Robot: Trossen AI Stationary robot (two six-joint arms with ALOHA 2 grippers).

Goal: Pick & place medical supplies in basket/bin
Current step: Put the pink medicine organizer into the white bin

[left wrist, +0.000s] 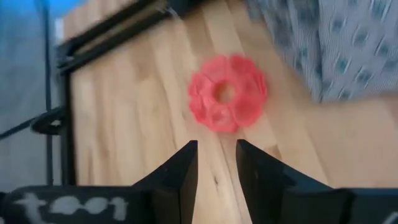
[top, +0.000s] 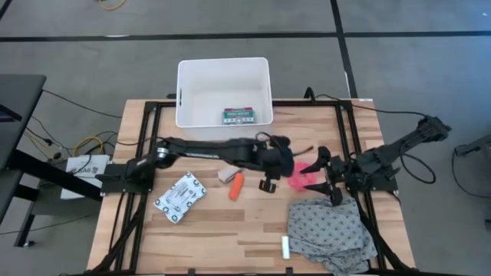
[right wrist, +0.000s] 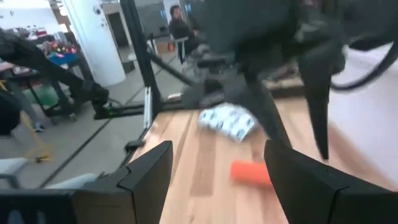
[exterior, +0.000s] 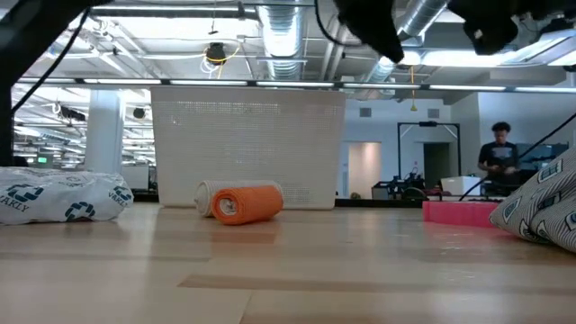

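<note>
The pink round roll [top: 301, 179] lies flat on the table between my two grippers; it also shows in the left wrist view as pink roll [left wrist: 227, 93] and in the low view as pink roll [exterior: 459, 212]. My left gripper [left wrist: 216, 171] hovers just short of it, narrowly open and empty. My right gripper [right wrist: 217, 177] is partly open and empty, right gripper [top: 324, 178] standing at the roll's right side. The orange tube [top: 236, 185], beige roll [top: 225, 175] and printed packet [top: 180, 197] lie left of centre. The small white tube [top: 285, 247] lies near the front edge. The green-and-white box [top: 238, 116] sits inside the white bin [top: 188, 84].
The grey patterned cloth [top: 330, 228] is bunched at the near right, close to the pink roll. The bin stands at the table's far edge. A black frame [top: 146, 146] runs around the table. A person [exterior: 498, 153] stands in the room beyond.
</note>
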